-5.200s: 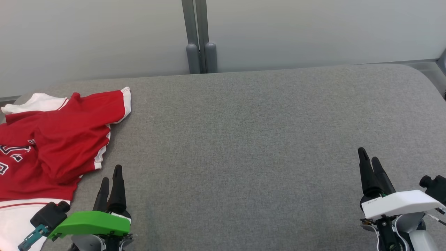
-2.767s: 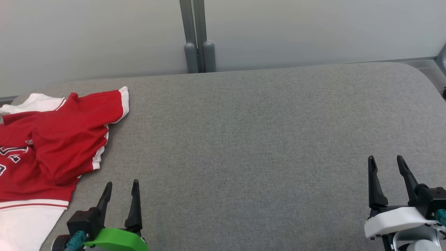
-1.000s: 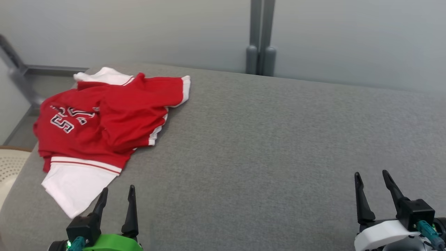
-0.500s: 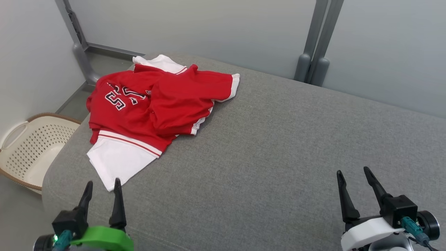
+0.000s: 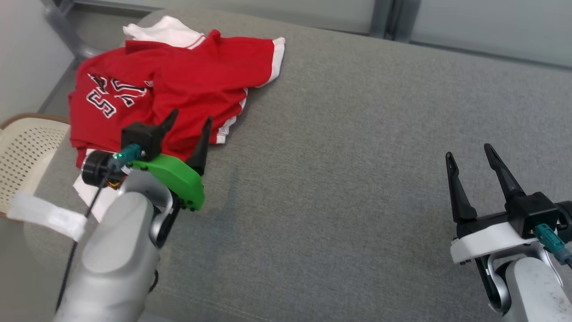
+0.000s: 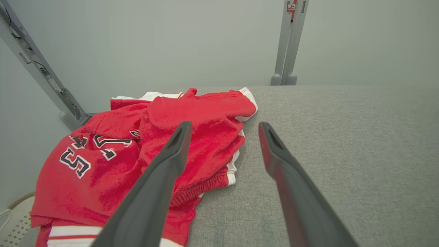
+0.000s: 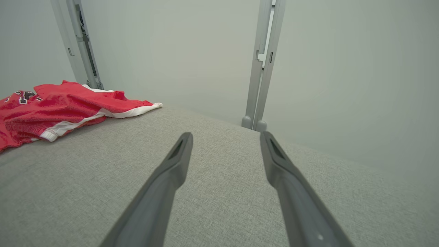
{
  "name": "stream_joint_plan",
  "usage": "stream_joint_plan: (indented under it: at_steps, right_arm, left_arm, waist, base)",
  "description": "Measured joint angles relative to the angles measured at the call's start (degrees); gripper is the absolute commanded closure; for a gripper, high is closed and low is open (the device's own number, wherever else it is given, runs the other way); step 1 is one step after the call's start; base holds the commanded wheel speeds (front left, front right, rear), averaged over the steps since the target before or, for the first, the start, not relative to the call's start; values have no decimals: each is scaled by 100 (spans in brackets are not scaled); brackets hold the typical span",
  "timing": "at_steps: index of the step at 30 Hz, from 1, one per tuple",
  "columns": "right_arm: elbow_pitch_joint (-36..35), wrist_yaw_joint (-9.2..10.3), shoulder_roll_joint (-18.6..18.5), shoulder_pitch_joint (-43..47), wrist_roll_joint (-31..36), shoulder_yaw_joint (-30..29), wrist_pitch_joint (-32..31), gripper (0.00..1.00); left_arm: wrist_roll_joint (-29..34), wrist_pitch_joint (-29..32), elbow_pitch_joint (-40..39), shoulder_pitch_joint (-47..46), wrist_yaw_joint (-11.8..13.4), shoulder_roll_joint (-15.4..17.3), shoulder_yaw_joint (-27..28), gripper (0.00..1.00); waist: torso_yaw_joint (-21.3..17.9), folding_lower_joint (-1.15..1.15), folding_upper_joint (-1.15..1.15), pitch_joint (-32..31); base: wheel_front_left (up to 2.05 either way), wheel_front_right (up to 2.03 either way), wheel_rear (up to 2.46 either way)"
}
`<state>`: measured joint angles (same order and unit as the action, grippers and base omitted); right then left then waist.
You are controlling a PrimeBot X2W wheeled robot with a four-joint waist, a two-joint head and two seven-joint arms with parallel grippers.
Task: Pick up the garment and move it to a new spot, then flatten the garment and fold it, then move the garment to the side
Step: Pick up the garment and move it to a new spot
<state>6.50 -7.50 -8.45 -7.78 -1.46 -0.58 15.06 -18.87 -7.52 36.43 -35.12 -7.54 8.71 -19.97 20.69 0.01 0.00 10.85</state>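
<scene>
The garment (image 5: 178, 85) is a crumpled red jersey with white trim and black-and-white lettering, lying at the far left of the grey padded surface (image 5: 357, 134). It also appears in the left wrist view as the garment (image 6: 113, 161) and in the right wrist view as the garment (image 7: 58, 103). My left gripper (image 5: 190, 120) hovers open over the garment's near right edge, nothing between its fingers; in its own view the left gripper (image 6: 223, 125) straddles the cloth's edge. My right gripper (image 5: 467, 150) stands open over bare fabric at the right, well away from the garment.
A cream perforated laundry basket (image 5: 22, 156) sits on the floor off the surface's left end. Grey wall panels and a metal post (image 6: 286, 44) run behind the surface. Bare grey padding stretches between the two arms.
The head camera has turned left and tilted down. My left arm has reached forward until its open fingers are over the garment's edge. The right gripper stays open.
</scene>
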Motion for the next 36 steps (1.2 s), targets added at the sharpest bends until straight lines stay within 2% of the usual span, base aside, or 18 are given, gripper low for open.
stream_joint_plan:
  at_steps: [4, 6, 11, 12, 13, 14, 15, 19, 21, 26, 31, 36]
  right_arm:
    - [18, 0, 0, -221, -48, 101, 0, 0]
    - [15, 0, -2, -266, -57, 123, -1, 0]
    - [8, 0, 13, -353, -101, 153, 0, 0]
    - [5, 0, 16, -363, -105, 154, -1, 0]
    - [2, 0, 23, -370, -107, 146, -1, 0]
    - [4, 0, 31, -370, -108, 136, 0, 0]
    - [4, 0, 47, -369, -108, 119, -1, 0]
    - [35, 0, 134, -255, -118, 24, -1, 0]
    - [76, 0, 191, -155, -133, 14, -1, 0]
    - [180, 0, 312, 105, -153, -4, 0, 0]
    - [240, 0, 424, 365, -177, -58, -1, 0]
    - [252, 0, 512, 497, -193, -37, -1, 0]
  left_arm:
    - [-584, 201, 679, -617, 0, 368, -285, 0]
    - [-817, 250, 1028, -808, 0, 446, -266, 0]
    - [-966, 446, 2004, -1127, 0, 619, -309, 0]
    - [-951, 465, 2171, -1182, 9, 642, -339, 11]
    - [-879, 476, 2291, -1227, 74, 662, -398, 62]
    - [-824, 470, 2417, -1266, 94, 679, -434, 89]
    - [-857, 439, 2520, -1305, 126, 675, -404, 100]
    - [-839, 41, 2696, -1465, 222, 682, -400, 100]
    - [-757, -254, 2668, -1463, 303, 645, -468, 100]
    - [-694, -528, 2371, -1383, 338, 579, -516, 100]
    - [-678, -606, 1293, -1300, 199, 297, -721, 100]
    - [-949, -125, -294, -822, 140, 89, -898, 100]
  waist:
    - [-319, 1, 0, 485]
    - [-521, 1, 0, 658]
    - [-1083, 1, 0, 978]
    - [-1193, 0, 0, 1027]
    - [-1274, 0, 0, 1063]
    - [-1368, 0, 0, 1103]
    - [-1457, -1, 0, 1138]
    - [-1706, 0, 0, 1187]
    - [-1738, 0, 0, 1117]
    - [-1771, 0, 0, 828]
    - [-1709, -1, 0, 377]
    - [-1689, -1, 0, -70]
  base:
    - [0, 0, 0]
    - [0, 0, 0]
    - [0, 0, 0]
    - [0, 0, 0]
    - [0, 0, 0]
    - [0, 0, 0]
    - [0, 0, 0]
    - [0, 0, 0]
    - [0, 0, 0]
    - [0, 0, 0]
    - [0, 0, 0]
    - [0, 0, 0]
